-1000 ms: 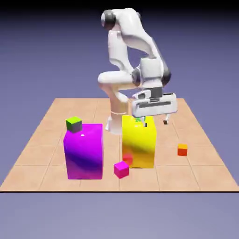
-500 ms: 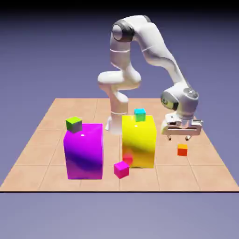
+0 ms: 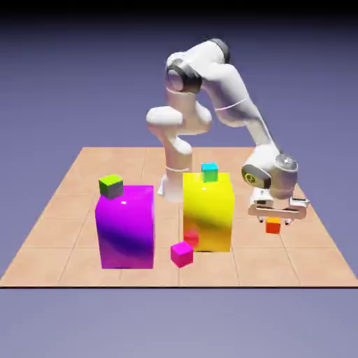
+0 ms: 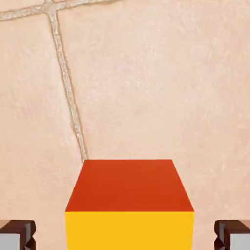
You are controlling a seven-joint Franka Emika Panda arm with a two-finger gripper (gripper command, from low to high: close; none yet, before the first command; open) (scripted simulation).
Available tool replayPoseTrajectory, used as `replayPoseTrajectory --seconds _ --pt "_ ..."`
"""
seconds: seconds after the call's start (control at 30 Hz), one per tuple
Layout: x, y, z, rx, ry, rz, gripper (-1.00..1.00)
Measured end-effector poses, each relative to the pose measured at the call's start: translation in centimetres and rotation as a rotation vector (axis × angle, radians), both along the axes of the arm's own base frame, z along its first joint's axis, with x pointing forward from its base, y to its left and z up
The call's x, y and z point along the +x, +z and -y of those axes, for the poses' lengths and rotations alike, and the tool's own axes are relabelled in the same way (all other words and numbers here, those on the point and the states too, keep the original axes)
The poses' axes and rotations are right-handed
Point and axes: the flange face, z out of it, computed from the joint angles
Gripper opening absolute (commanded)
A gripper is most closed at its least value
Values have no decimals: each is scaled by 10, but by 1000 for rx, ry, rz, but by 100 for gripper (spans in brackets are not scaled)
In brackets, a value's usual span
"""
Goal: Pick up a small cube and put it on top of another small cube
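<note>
Tan tiled table [image 3: 70, 231] with blocks and cubes

On it stand a big purple block [image 3: 126, 227], a big yellow block [image 3: 208, 213], a tiny magenta cube [image 3: 182, 253] and a tiny orange cube [image 3: 273, 225].

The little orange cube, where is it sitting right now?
The small orange cube sits on the tiled table at the exterior view's right, past the yellow block, directly under the gripper. The hand view shows it between the open fingertips.

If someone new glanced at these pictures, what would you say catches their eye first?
Two big blocks dominate the middle of the table: a purple block and a yellow block. To the exterior view's right, the white arm's pincer hangs open around the tiny orange cube, which fills the hand view between the fingertips.
</note>
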Motion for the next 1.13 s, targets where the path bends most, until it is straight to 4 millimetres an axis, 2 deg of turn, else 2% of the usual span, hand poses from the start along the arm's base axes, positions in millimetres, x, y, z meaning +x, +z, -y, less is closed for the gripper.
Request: replayPoseTrajectory --seconds 0.03,0.23,0.27,0.3,0.33,0.43,0.5,0.57,0.63,0.73,0.77,0.83,0.87,1.03,1.07,1.13 --pt "0 0 0 0 0 0 -100" --pt "13 63 2 2 -1 1 -100" --pt "24 69 12 -5 -37 0 -100" --pt "44 70 34 -15 -113 -2 -100" --pt "68 85 43 4 -184 28 -100" --pt "138 146 70 84 -383 147 -100" --pt "176 190 93 139 -506 230 -100" --pt "199 192 159 119 -663 225 -100" --pt "211 187 241 94 -845 203 -100" --pt "204 182 349 75 -1092 165 -100" --pt "189 163 370 51 -1131 112 -100" --pt "159 124 371 1 -1112 1 -100" --pt "159 124 371 1 -1113 1 -100" --pt "156 62 359 0 -1113 1 -100" --pt "155 56 358 0 -1113 1 100" --pt "155 56 358 0 -1112 0 100"
